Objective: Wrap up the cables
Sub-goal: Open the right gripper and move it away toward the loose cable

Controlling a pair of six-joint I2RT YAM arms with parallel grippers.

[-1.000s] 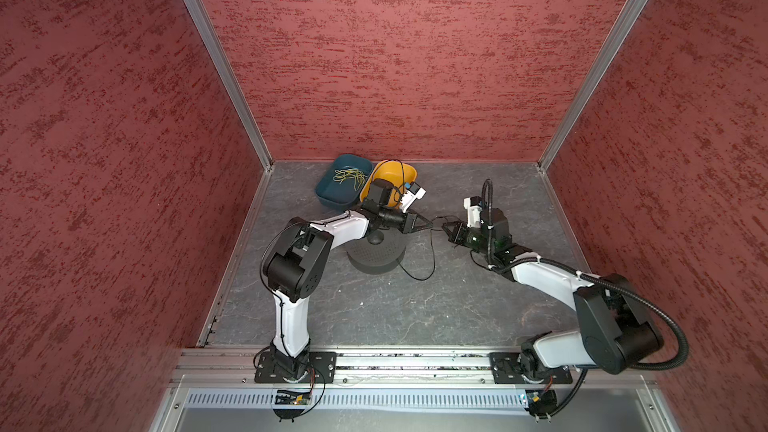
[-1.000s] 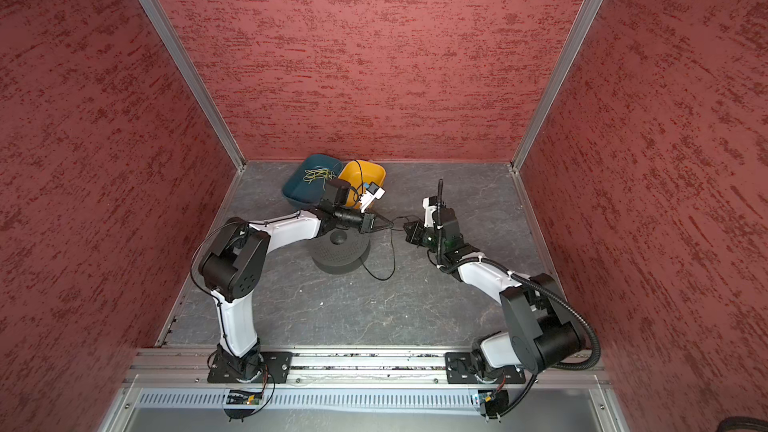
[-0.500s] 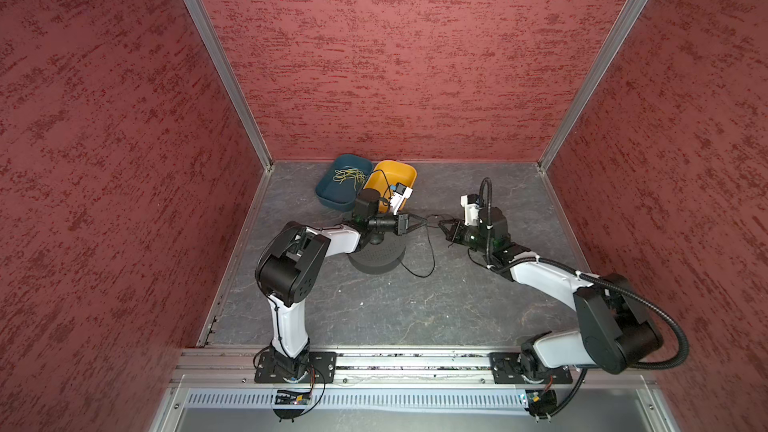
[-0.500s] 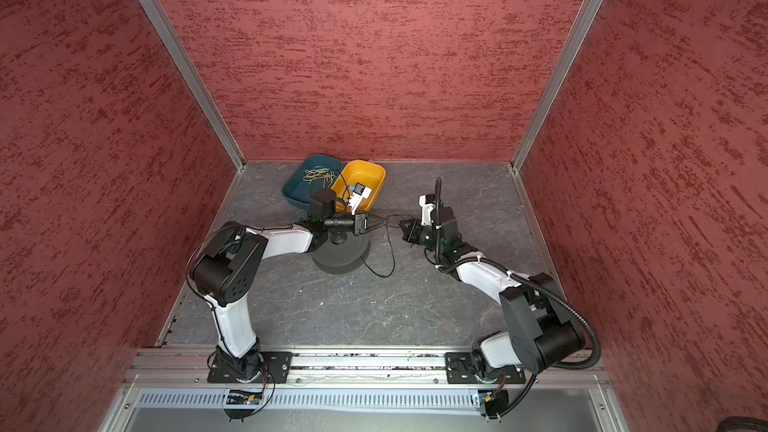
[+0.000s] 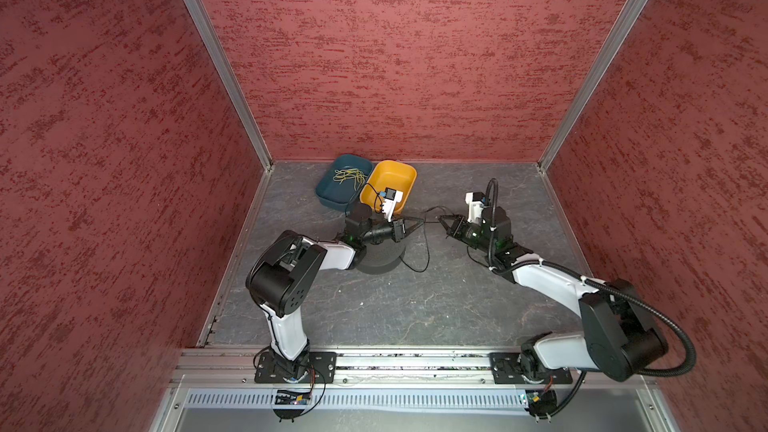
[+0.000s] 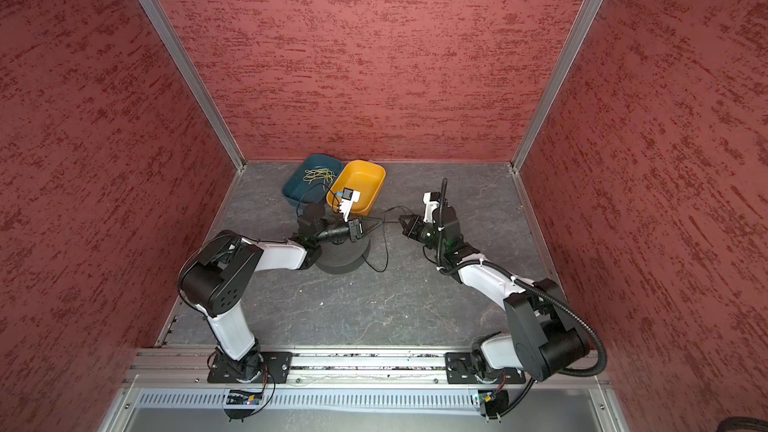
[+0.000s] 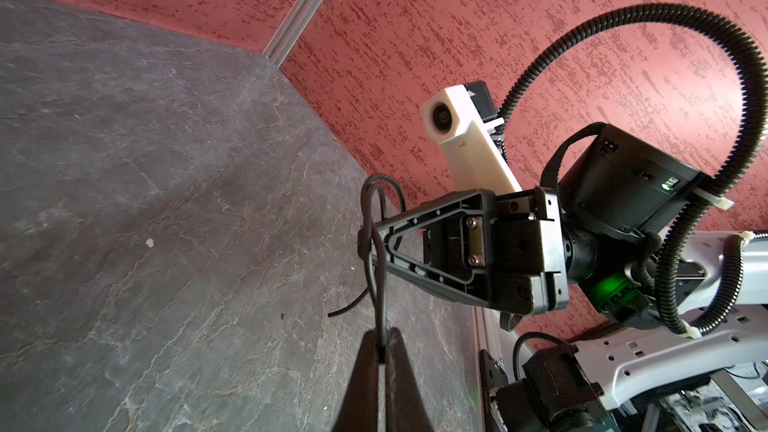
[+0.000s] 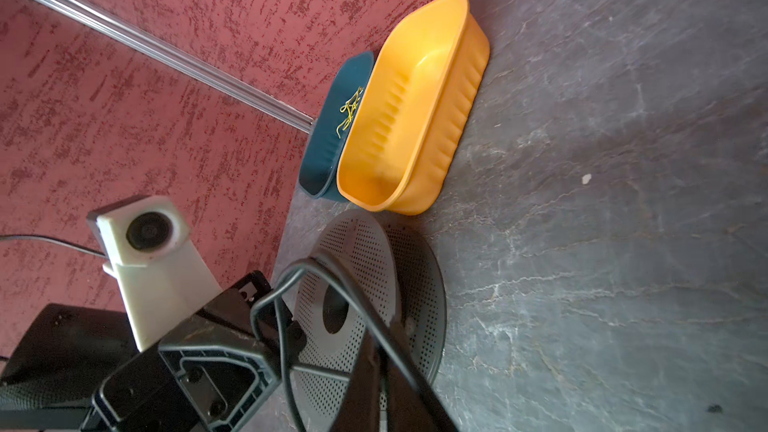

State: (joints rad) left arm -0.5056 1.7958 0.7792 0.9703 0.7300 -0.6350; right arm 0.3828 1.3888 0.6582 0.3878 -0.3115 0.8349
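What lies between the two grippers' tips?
Only a short stretch of the thin black cable, pinched by both: left gripper, right gripper. Left wrist view shows it.

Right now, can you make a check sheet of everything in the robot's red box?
surface: grey floor, one white speck.
job's things: thin black cable held at two spots, slack looping down beside the spool; spool lies flat under the left arm.
clutter: blue bin with yellow strands; yellow bin beside it, nothing seen inside.
grippers: left gripper, jaws shut on cable; right gripper, jaws shut on cable.
cables: ribbed hose on right arm.
surroundings: red walls, metal rail in front.
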